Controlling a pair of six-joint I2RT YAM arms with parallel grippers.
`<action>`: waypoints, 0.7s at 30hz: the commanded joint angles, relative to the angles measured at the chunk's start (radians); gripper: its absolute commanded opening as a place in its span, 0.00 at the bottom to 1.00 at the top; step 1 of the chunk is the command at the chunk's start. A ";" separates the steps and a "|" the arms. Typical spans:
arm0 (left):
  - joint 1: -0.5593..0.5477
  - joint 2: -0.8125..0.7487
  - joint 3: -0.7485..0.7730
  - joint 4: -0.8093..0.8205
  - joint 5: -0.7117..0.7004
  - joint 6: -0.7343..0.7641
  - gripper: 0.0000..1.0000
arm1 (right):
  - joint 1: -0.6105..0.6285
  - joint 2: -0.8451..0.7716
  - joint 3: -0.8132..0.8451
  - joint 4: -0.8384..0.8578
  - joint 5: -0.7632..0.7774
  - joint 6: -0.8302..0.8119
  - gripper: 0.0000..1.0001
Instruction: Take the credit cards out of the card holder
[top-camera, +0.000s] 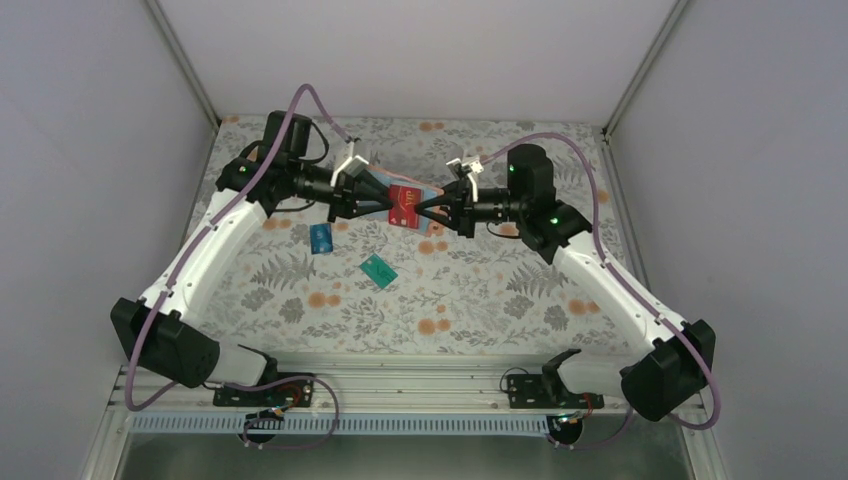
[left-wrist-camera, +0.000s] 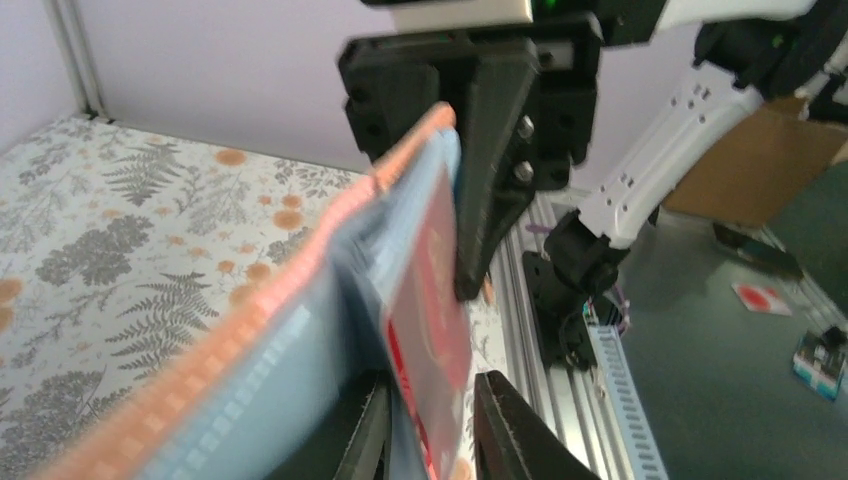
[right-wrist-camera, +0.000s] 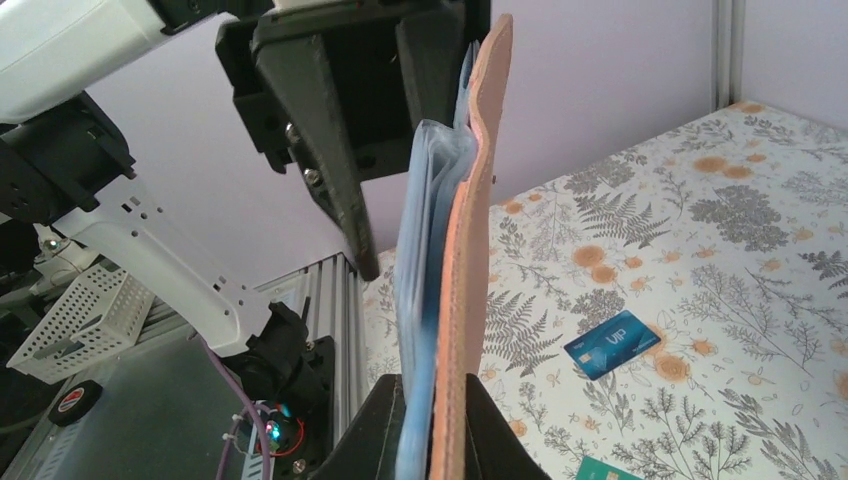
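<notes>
The card holder (right-wrist-camera: 470, 200), with an orange cover and pale blue pockets, hangs in the air between both arms over the middle of the table. My right gripper (right-wrist-camera: 435, 385) is shut on its right edge. A red credit card (left-wrist-camera: 435, 300) sticks out of a pocket and lies between the jaws of my left gripper (left-wrist-camera: 437, 385). Those jaws stand slightly apart, with a thin gap beside the card. A blue credit card (top-camera: 320, 238) and a teal-green one (top-camera: 378, 270) lie flat on the table below. In the top view the left gripper (top-camera: 385, 205) and right gripper (top-camera: 425, 210) face each other.
A floral cloth (top-camera: 480, 290) covers the table, with pale walls on three sides. An aluminium rail (top-camera: 400, 385) with both arm bases runs along the near edge. The two loose cards lie left of centre under the left arm's reach.
</notes>
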 joint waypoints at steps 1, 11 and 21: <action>-0.014 -0.036 -0.050 -0.015 0.016 0.073 0.23 | -0.017 -0.023 0.014 0.061 -0.064 -0.001 0.04; -0.016 -0.035 -0.055 -0.047 0.043 0.124 0.02 | -0.022 -0.025 0.020 0.041 -0.070 -0.013 0.04; 0.007 -0.042 -0.036 -0.084 0.094 0.160 0.02 | -0.050 -0.042 -0.006 0.010 -0.063 -0.040 0.25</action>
